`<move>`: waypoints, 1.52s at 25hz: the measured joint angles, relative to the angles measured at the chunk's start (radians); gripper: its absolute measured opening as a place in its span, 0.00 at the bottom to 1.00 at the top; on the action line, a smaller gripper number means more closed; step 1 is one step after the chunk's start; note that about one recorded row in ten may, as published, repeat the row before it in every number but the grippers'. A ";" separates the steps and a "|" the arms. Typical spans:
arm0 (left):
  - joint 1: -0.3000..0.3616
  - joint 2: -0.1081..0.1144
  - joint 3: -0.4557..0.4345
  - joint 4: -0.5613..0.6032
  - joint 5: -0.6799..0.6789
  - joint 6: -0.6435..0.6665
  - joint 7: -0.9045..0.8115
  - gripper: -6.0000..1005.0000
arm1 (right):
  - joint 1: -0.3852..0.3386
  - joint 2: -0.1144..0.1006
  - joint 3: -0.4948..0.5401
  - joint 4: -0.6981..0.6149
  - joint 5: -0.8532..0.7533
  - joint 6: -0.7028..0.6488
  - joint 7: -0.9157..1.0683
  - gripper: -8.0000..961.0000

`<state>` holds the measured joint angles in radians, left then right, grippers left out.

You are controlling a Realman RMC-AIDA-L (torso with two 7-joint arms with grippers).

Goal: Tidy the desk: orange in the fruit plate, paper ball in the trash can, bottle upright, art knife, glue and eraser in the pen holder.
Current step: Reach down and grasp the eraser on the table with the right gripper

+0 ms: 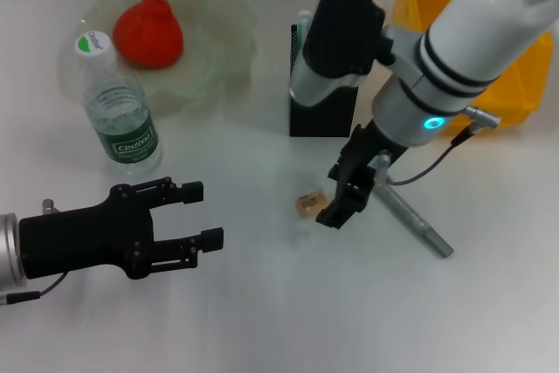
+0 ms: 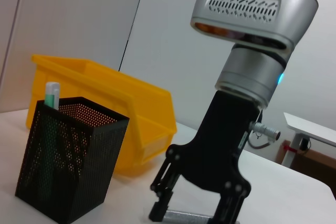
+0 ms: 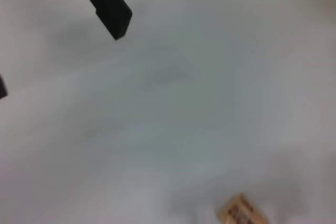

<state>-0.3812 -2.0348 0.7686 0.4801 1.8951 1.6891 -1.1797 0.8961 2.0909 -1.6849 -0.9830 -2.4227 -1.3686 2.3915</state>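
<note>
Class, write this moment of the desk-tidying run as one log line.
right tool: open, near knife beside eraser | left tool: open, idle | bottle: upright | orange: in plate | glue: in pen holder

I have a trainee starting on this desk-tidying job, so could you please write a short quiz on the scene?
1. True or false: the bottle stands upright.
2. Which item lies on the table beside the right claw: A) eraser, B) paper ball, C) glue?
3. Fill in: the orange lies in the ____.

Key: 1. True. 2. A; the claw is open near the art knife, with the eraser just beside it. 3. Fruit plate. The left claw hangs open, near the bottle.
</note>
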 joint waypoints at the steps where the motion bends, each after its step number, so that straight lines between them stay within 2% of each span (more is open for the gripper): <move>1: 0.000 0.000 0.000 0.000 0.001 0.000 0.000 0.78 | 0.000 0.000 0.000 0.000 0.000 0.000 0.000 0.72; 10: -0.001 -0.002 0.000 0.000 0.001 -0.003 0.000 0.78 | 0.013 0.001 -0.114 0.065 0.070 0.142 0.003 0.66; 12: -0.001 -0.002 -0.001 0.000 0.001 -0.003 0.000 0.78 | 0.014 0.001 -0.118 0.072 0.071 0.151 0.003 0.62; 26: 0.006 -0.002 -0.002 0.000 0.001 -0.008 -0.001 0.78 | 0.002 0.001 -0.112 0.065 0.071 0.140 0.002 0.24; 34: 0.010 -0.002 0.000 0.000 0.001 -0.008 -0.001 0.78 | -0.026 -0.002 -0.106 0.018 0.069 0.110 0.002 0.24; 38: 0.011 -0.002 0.000 0.000 0.001 -0.009 -0.001 0.78 | -0.057 -0.006 -0.068 -0.040 0.062 0.073 0.002 0.15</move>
<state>-0.3697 -2.0371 0.7685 0.4801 1.8959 1.6799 -1.1812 0.8395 2.0852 -1.7531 -1.0231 -2.3604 -1.2957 2.3936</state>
